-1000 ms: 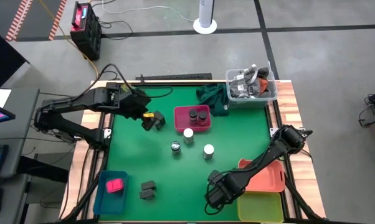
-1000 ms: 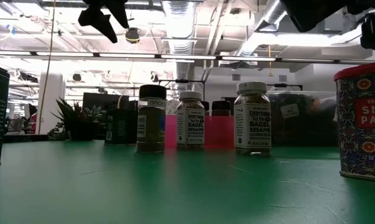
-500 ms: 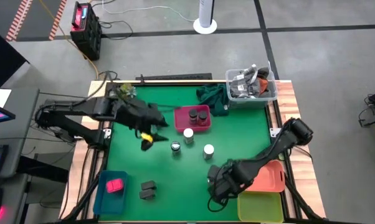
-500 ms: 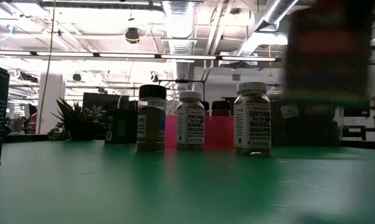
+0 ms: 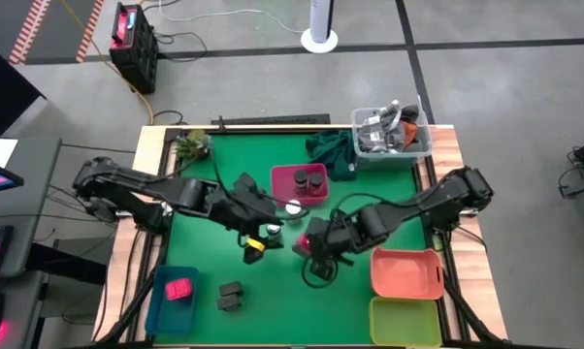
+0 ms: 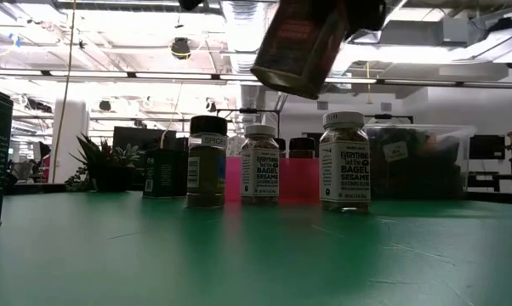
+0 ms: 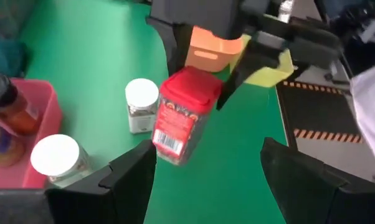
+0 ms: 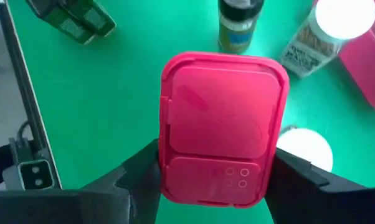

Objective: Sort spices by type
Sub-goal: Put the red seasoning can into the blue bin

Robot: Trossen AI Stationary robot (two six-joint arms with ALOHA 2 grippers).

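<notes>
red-lidded spice tin [image 8: 222, 127] pinched in the right hand [image 5: 311, 242], lifted off the green worktop [image 5: 370, 189] near its middle, tilted; seen from the left wrist [image 7: 182, 115] with a white-capped jar [image 7: 141, 106] just beyond it; left hand [image 5: 256, 248] close beside it, fingers spread, holding nothing; white-capped jars [image 6: 344, 161] and a dark-lidded jar [image 6: 207, 161] upright mid-worktop; pink tray [image 5: 284, 184] holds two dark brown jars [image 5: 308, 181].

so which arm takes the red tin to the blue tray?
Left. The right gripper already holds the red tin in the air. The left gripper is empty and nearer the blue tray.
</notes>
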